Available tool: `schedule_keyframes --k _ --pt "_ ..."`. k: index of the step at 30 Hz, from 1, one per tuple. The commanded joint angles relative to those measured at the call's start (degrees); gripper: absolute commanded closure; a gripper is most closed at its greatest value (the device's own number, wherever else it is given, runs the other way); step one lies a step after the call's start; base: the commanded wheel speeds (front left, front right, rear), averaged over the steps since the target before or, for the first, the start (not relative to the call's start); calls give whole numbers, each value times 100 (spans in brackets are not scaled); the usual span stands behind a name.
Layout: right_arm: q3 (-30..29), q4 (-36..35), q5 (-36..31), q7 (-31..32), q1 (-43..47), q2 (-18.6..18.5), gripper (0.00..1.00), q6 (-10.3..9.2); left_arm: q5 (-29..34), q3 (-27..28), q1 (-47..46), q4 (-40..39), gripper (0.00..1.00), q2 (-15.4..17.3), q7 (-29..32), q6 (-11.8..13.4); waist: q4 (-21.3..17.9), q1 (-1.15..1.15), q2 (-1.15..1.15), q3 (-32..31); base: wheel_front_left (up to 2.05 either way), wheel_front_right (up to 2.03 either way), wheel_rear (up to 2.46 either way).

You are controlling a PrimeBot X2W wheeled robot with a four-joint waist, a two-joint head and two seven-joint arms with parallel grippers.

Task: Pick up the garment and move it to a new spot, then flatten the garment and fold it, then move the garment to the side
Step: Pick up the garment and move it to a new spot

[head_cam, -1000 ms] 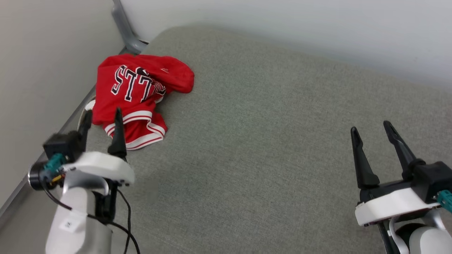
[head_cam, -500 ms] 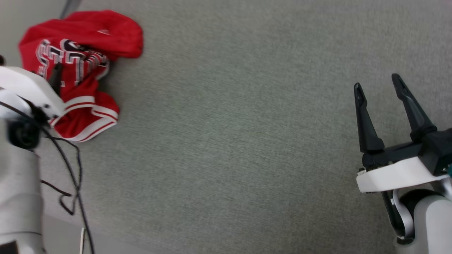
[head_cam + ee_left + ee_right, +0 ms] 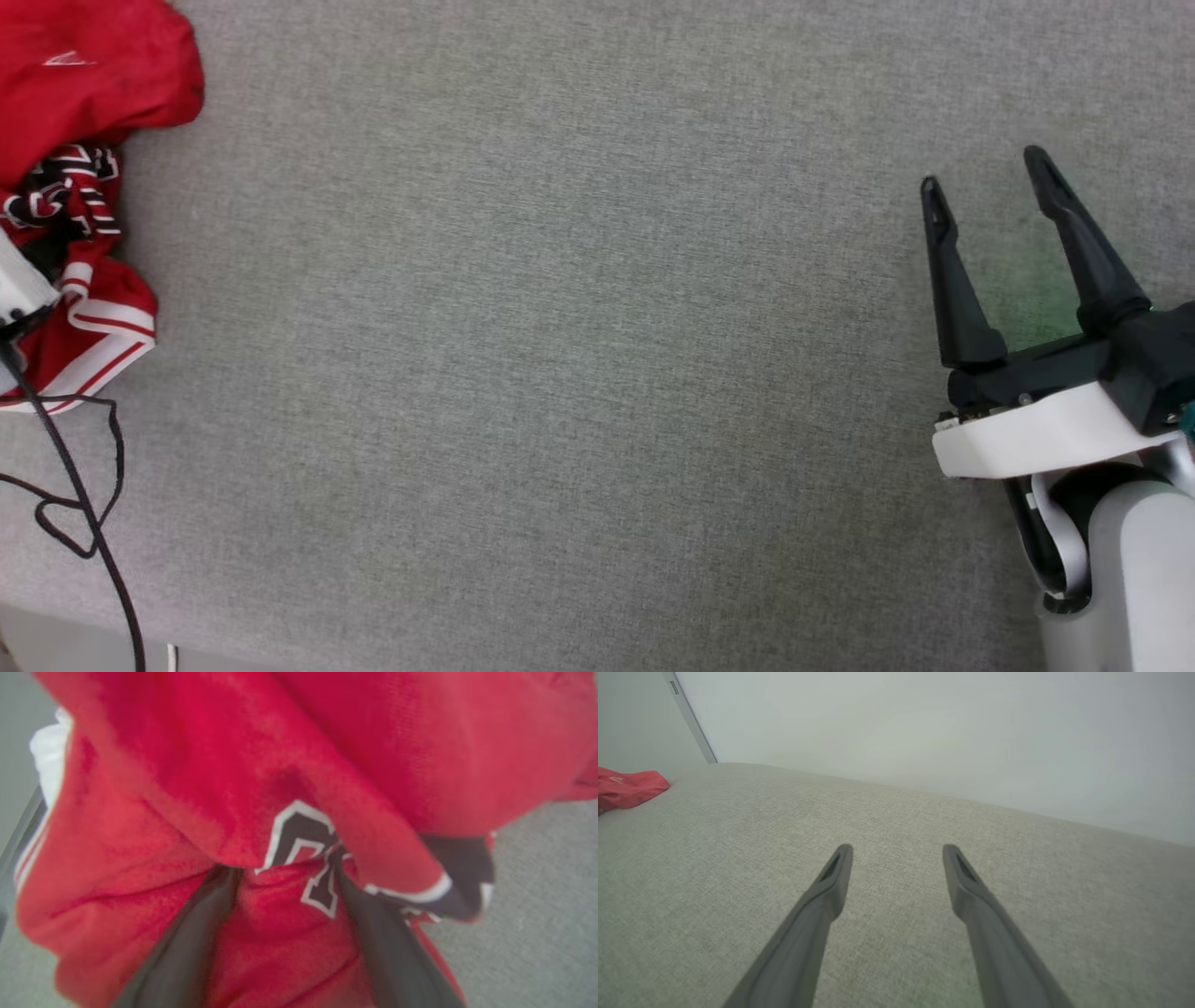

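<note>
The garment (image 3: 65, 93) lies crumpled at the far left of the head view: red jersey cloth with white-and-red striped trim and bunched black lettering. In the left wrist view the garment (image 3: 187, 765) is very close. My left gripper (image 3: 285, 872) is open and pushed into it, with red cloth and a black white-outlined letter between the fingers and a fold covering the tips. My right gripper (image 3: 982, 173) stands open over bare surface at the right, far from the garment (image 3: 626, 788); the right wrist view shows the same gripper (image 3: 897, 849) holding nothing.
A wide grey fabric surface (image 3: 560, 355) stretches between the two arms. A black cable (image 3: 84, 467) from the left arm loops over its lower left, near the front edge. A pale wall (image 3: 924, 732) and a grey post (image 3: 689, 718) bound the far side.
The head camera has swung, sliding the whole scene left and up. My left gripper went from just short of the garment into its folds, bunching the lettering. The right gripper stays open.
</note>
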Motion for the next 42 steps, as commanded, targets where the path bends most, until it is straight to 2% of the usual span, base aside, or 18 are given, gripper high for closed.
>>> schedule_keyframes --k 1,2,3,4,6,8,14,20,29,35,42 --pt "-22 5 49 -32 -87 -25 0 -4 -49 -39 163 191 0 -191 213 9 -50 -1 0 30 0 0 0" --pt "-40 11 45 -38 -75 -30 0 -4 -70 -44 200 221 34 -237 308 22 -49 -1 0 15 0 0 0" --pt "-58 12 46 -41 -57 -30 0 -4 -69 -49 230 220 85 -228 335 26 -44 -1 0 -6 0 0 0" --pt "-81 29 50 -48 -31 -30 0 -4 -131 -8 250 223 100 -242 334 36 -39 -1 0 -44 0 0 0" --pt "-113 50 53 -41 25 -24 0 -4 -156 0 281 192 100 -225 353 35 -26 -1 0 -131 0 0 0" --pt "-154 80 59 -66 84 -13 0 -4 -63 -37 270 64 100 -143 126 43 13 -1 0 -248 0 0 0" --pt "-214 259 130 -182 255 42 0 -4 326 -260 305 -255 100 -120 -955 123 193 -1 0 -814 0 0 0" --pt "-270 465 301 -321 465 113 0 -4 623 -402 420 -446 100 -292 -2285 231 297 -1 0 -1456 0 0 0" --pt "-451 700 590 -496 877 145 0 -4 1017 -755 728 -661 100 -615 -3666 333 169 -1 0 -2230 0 0 0" --pt "-540 789 798 -561 1155 143 0 -5 1123 -1010 1210 -1120 100 -885 -3996 285 -230 -1 0 -2576 0 0 0" --pt "-556 799 893 -546 1339 143 0 -4 1064 -1409 1913 -2117 100 -1321 -3728 201 -905 -1 0 -2727 0 0 0"
